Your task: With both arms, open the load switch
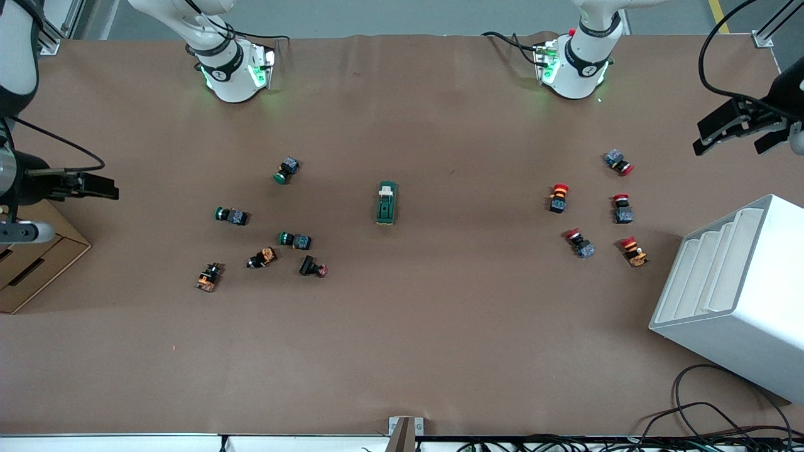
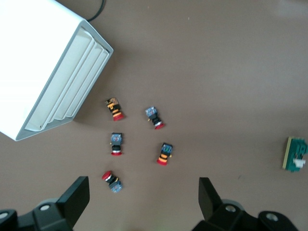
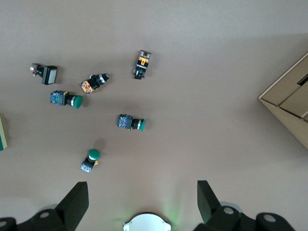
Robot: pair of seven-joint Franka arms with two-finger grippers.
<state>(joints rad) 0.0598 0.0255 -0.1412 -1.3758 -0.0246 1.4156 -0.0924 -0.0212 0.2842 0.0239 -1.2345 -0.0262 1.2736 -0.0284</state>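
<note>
the load switch (image 1: 386, 203) lies mid-table between the green and red push buttons, untouched. the left gripper (image 1: 741, 129) and right gripper (image 1: 94, 186), both apparently spread open, hang at opposite table ends.

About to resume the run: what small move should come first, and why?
Probably bring both arms in over the load switch. It lies untouched at mid-table between the green and red button clusters, while the left gripper hangs open above the white rack end and the right gripper hangs open near the cardboard box, both away from it.
</note>
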